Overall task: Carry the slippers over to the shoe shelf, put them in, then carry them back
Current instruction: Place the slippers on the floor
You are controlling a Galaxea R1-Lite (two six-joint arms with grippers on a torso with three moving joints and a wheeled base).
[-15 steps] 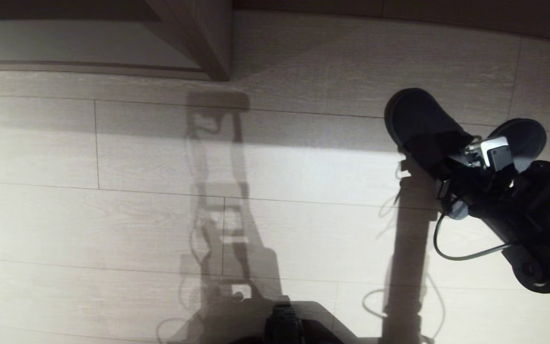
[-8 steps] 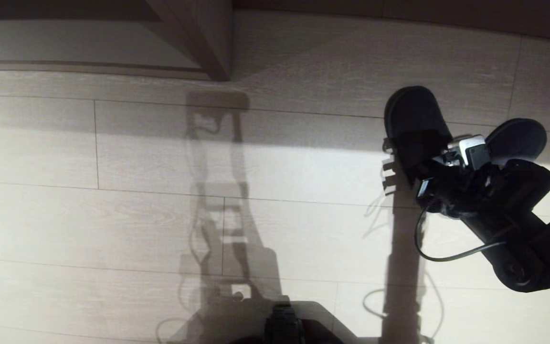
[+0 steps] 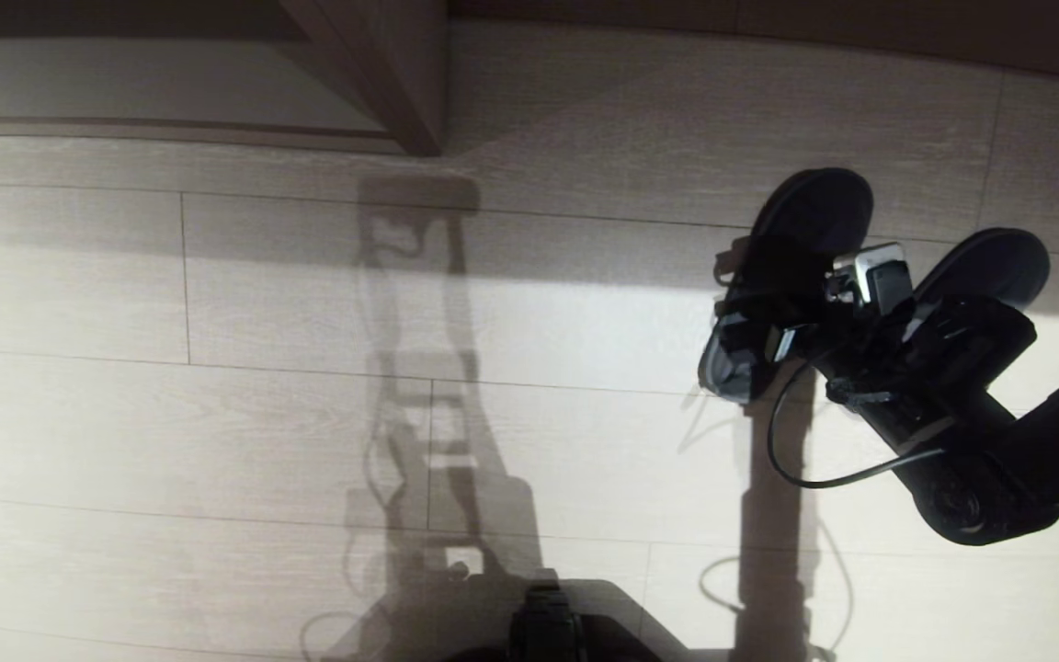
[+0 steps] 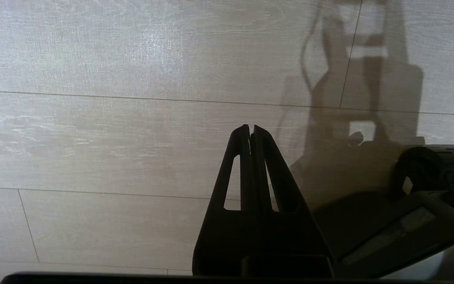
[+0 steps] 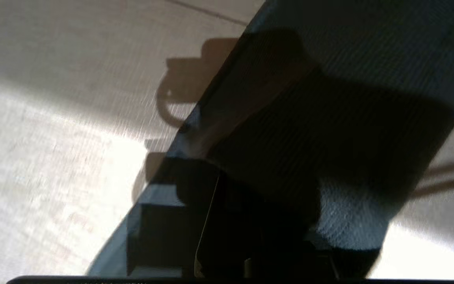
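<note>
One slipper is clamped in the right gripper (image 3: 782, 336) down at the floor (image 3: 217, 414), swung leftward since a second ago, so it is being turned beside the other. Left wrist view: left gripper (image 4: 251, 132) closed, empty. Right wrist view: slipper fabric (image 5: 329, 118) fills the pinch.

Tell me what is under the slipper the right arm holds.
Under the slipper lies bare wood-grain floor, half sunlit, with the arm's shadow across it. The right tool is shut on it. The floor directly beneath it is covered from view.
</note>
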